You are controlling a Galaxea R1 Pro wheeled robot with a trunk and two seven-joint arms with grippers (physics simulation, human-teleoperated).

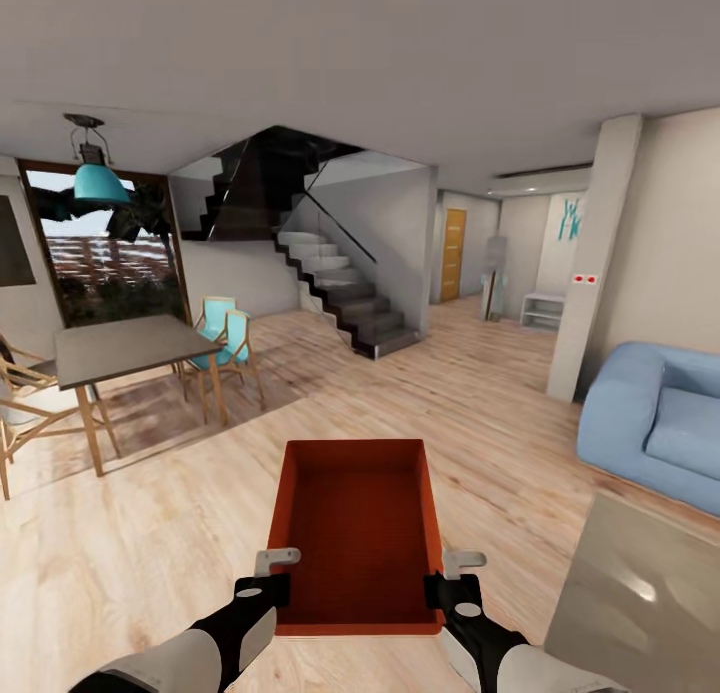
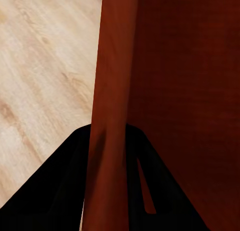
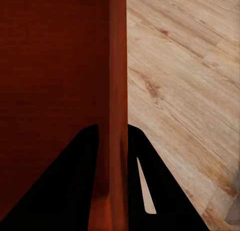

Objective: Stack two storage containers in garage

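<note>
I hold one orange-red storage container [image 1: 357,533] in front of me above the light wood floor of the living room, its open top facing up. My left gripper [image 1: 268,585] is shut on its left wall near the front corner, and my right gripper [image 1: 448,588] is shut on its right wall. In the left wrist view the container wall [image 2: 112,91] runs between the black fingers [image 2: 60,191]. The right wrist view shows the same: the container wall [image 3: 116,91] clamped between the dark fingers [image 3: 70,186].
A blue sofa [image 1: 660,423] stands at the right, a low glossy table [image 1: 640,603] at the lower right. A dining table [image 1: 120,348] with chairs [image 1: 225,343] is at the left. Stairs [image 1: 340,293] rise ahead; a hallway with a yellow door [image 1: 453,255] lies beyond. A pillar [image 1: 595,263] stands right.
</note>
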